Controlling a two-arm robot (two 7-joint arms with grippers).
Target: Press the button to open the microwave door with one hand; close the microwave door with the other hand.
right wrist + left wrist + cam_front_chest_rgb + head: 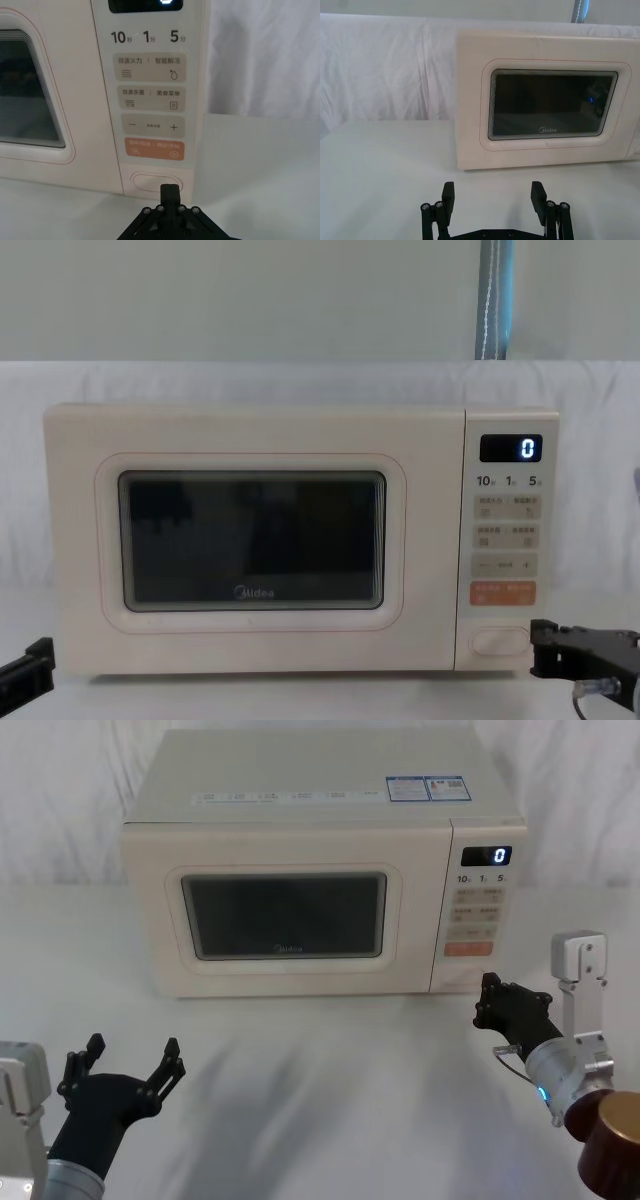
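Observation:
The cream microwave (300,780) stands at the back of the table, its display (511,448) showing "0". Its microwave door (290,915) is closed flat against the body. The wide cream button (156,182) sits at the foot of the control panel, under the orange key (154,148). My right gripper (169,189) is shut, its tips together right in front of the button's lower edge; I cannot tell if they touch. From the head view the right gripper (488,986) is just off the panel's lower right corner. My left gripper (130,1058) hovers open, low at the front left, facing the door (550,105).
A white cloth covers the table (330,1090) and the backdrop behind. There is free room on the table in front of the microwave, between my two arms. A pale vertical pole (495,300) rises behind the microwave.

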